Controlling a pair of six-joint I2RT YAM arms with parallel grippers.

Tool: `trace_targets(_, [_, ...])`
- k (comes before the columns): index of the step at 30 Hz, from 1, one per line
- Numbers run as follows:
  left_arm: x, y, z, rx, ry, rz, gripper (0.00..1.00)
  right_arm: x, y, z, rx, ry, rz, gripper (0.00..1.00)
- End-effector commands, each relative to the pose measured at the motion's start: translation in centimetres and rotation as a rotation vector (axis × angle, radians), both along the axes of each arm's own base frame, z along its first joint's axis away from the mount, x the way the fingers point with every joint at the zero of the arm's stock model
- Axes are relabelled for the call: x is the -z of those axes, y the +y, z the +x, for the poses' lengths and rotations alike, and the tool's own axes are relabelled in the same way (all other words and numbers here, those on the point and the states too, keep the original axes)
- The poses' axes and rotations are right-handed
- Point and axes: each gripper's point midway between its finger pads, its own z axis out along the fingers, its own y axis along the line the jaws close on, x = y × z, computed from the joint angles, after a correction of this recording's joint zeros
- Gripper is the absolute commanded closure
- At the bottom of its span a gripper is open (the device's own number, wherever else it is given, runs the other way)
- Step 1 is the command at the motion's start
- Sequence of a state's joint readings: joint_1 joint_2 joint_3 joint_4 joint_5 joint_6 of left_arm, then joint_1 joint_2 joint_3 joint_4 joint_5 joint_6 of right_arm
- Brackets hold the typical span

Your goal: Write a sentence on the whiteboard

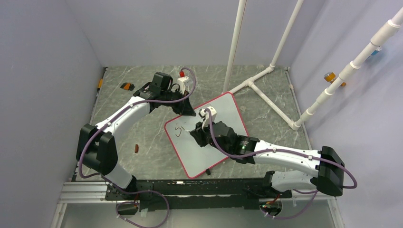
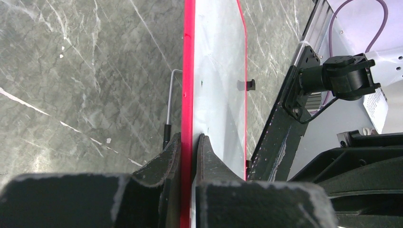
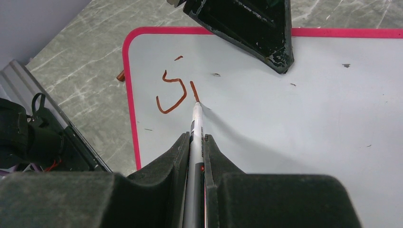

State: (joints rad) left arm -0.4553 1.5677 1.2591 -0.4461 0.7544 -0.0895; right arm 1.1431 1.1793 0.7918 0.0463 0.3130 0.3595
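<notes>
the sentence (image 3: 175,92) is barely begun — one curled "s" and a short stroke beside it, near the left corner of the whiteboard (image 1: 190,156). the rest of the board is bare, so i judge nearly all the writing is yet to do. the whiteboard sits skewed across the middle of the table (image 1: 142,99).

your right gripper (image 3: 195,137) is pinched narrow on the marker (image 3: 196,123), whose tip touches the board at the foot of that second stroke. your left gripper (image 2: 189,137) is clamped on the board's far-left rim, a finger on each face.

around it you have a small brown cap (image 1: 137,148) on the table off the board's left side, an orange-and-black piece (image 1: 127,86) near the far-left corner, and white pipes (image 1: 266,92) towards the far-right corner. mind the left gripper — it overhangs the board just beyond the writing, so later words need to run clear of it.
</notes>
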Motion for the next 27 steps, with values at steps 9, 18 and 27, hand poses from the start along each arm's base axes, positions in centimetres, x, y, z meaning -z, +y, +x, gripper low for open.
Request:
trace_targets(9, [-0.9, 1.1, 2.3, -0.069, -0.165, 0.086, 1.0, -1.9, 0.9, 1.6, 0.036, -0.042, -0.009, 1.0])
trace_targets(18, [-0.9, 1.1, 2.3, -0.067, -0.161, 0.087, 1.0, -2.1, 0.1, 2.9, 0.117, -0.043, -0.019, 1.0])
trace_targets(27, [-1.1, 1.1, 2.4, -0.069, -0.168, 0.085, 1.0, -0.3, -0.9, 2.2, 0.109, 0.003, -0.066, 1.0])
